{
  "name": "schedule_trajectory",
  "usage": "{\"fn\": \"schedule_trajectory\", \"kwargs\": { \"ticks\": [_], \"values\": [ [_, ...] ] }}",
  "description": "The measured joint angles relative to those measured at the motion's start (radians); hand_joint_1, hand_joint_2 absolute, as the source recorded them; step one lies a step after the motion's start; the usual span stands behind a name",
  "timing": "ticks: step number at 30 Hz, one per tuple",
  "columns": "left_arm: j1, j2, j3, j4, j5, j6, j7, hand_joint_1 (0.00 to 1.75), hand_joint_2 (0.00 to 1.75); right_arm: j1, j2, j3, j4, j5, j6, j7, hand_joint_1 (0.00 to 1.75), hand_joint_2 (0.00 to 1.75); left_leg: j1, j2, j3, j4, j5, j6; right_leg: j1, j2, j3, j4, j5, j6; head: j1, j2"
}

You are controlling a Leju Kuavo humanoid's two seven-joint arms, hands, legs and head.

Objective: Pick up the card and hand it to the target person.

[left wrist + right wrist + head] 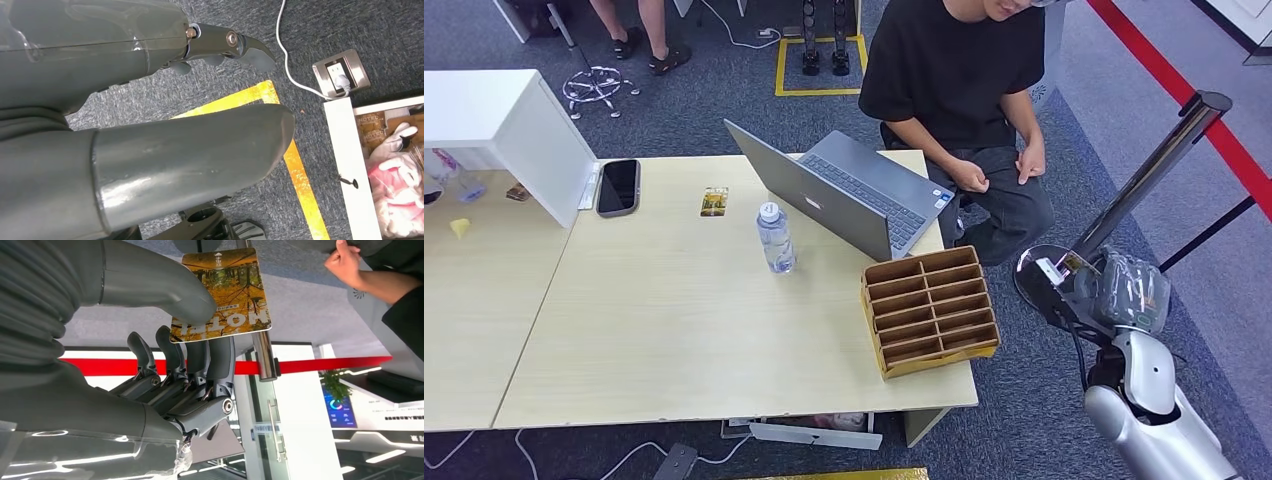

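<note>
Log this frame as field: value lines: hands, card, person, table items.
right hand: pinches the card between thumb and fingers, raised beside the table's right end
card: yellow-orange forest print, held flat in the right hand
left hand: holds nothing, hangs over carpet and yellow floor tape
person: seated behind the table in a black shirt, hands near knees, not reaching
table: laptop, water bottle, phone, a second card, wooden divider tray
handover: not yet done

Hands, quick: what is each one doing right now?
Left hand: holds nothing, fingers apart, so open.
Right hand: pinches a card between thumb and fingers.
</note>
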Motion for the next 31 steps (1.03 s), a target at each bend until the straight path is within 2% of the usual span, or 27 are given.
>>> {"fn": "schedule_trajectory", "kwargs": {
  "ticks": [31],
  "values": [
    [0.007, -0.001, 0.000, 0.000, -0.003, 0.006, 0.002, 0.00, 0.00, -0.001, 0.027, 0.012, 0.037, 0.008, -0.017, -0.010, 1.33, 1.75, 0.000, 0.000, 0.000, 0.000, 0.000, 0.000, 0.000, 0.000, 0.000, 0.000, 0.000, 0.000, 0.000, 0.000]
  ]
}}
